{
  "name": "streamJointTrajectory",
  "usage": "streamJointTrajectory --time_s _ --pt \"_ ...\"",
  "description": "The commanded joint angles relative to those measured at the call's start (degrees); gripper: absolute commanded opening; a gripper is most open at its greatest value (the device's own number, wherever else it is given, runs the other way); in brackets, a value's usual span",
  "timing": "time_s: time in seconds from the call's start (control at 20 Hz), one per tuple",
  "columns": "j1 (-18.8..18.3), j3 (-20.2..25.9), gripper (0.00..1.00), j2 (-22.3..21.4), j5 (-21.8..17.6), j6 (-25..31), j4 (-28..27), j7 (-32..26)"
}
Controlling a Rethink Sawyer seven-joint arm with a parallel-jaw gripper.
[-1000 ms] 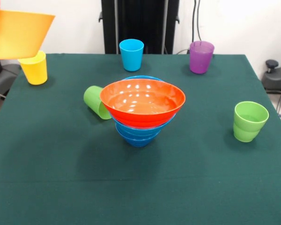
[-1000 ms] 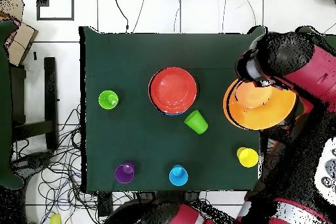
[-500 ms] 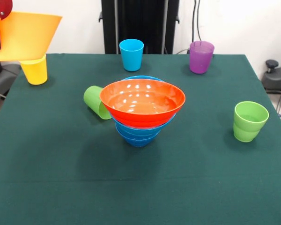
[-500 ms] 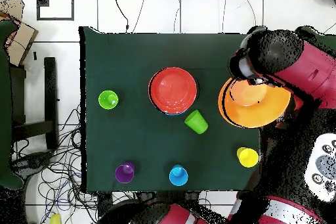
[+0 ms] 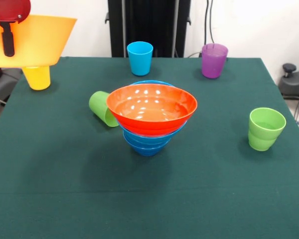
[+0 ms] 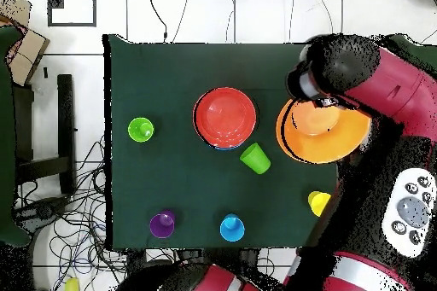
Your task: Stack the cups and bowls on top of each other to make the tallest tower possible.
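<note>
The tower (image 5: 151,115) stands mid-table: an orange-red bowl (image 6: 225,117) nested on blue bowls (image 5: 147,143). My gripper (image 5: 9,35) is shut on the rim of the big yellow-orange bowl (image 5: 37,40), held in the air at the upper left, above the yellow cup (image 5: 37,77). In the overhead view the held bowl (image 6: 323,130) hangs over the table's right edge. A green cup (image 5: 102,108) lies on its side left of the tower. Another green cup (image 5: 265,129) stands at the right. The light blue cup (image 5: 140,58) and purple cup (image 5: 214,60) stand at the far edge.
The robot's black pedestal (image 5: 148,25) stands behind the far table edge. The red arm (image 6: 388,91) reaches over the table's right side in the overhead view. A grey object (image 5: 294,82) sits off the table at the right.
My gripper has carried the yellow-orange bowl further in over the table towards the tower. The cups and the tower have not moved.
</note>
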Motion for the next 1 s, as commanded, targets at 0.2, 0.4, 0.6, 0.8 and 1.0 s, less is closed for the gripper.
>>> streamJointTrajectory --time_s 0.2,0.4,0.6,0.8,1.0 --pt "2.2 4.0 0.00 3.6 -1.4 1.3 -0.6 4.8" --pt "2.5 3.8 0.00 4.0 -1.5 1.7 -1.5 4.8" --pt "2.8 3.4 0.00 4.3 -1.5 2.1 -2.0 5.3" --pt "3.2 3.3 0.00 4.7 -1.1 2.7 -2.6 5.8" --pt "3.5 3.1 0.00 5.0 -0.8 3.4 -3.3 6.1"
